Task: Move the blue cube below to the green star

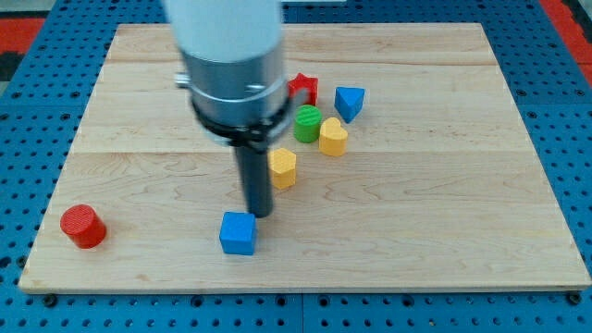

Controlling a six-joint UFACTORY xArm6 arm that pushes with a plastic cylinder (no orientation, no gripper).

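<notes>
My tip point(260, 214) stands on the board point(444, 231), just above the blue cube point(238, 232) in the view and a little to its right. It is very near the cube's upper right corner, but I cannot tell if it touches. The arm has no claw at all, only the rod, so there is nothing to spread or press together.

The blue cube lies in the lower middle of the board, near the view's bottom edge. I do not see a green star clearly. The only green block is a green piece point(307, 123) that looks more like a cylinder from here, standing in the cluster at the upper middle. Maybe the star is hidden behind the arm, I cannot say.

Around the green piece there are a yellow block point(333, 137) touching it on the lower right, a red block point(302, 89) above it, partly hidden by the arm, and a blue block point(349, 102) to the upper right. Another yellow block point(283, 168) is just beside the rod on the right. A red cylinder point(83, 226) stands well apart at the view's left.

I judge the step in hand is the approach to the cube. The tip is on the wrong side for a push upward. The next move calls for going around the cube to its lower left side, then pushing up and to the right, stopping below the green piece and not hitting the yellow blocks.
</notes>
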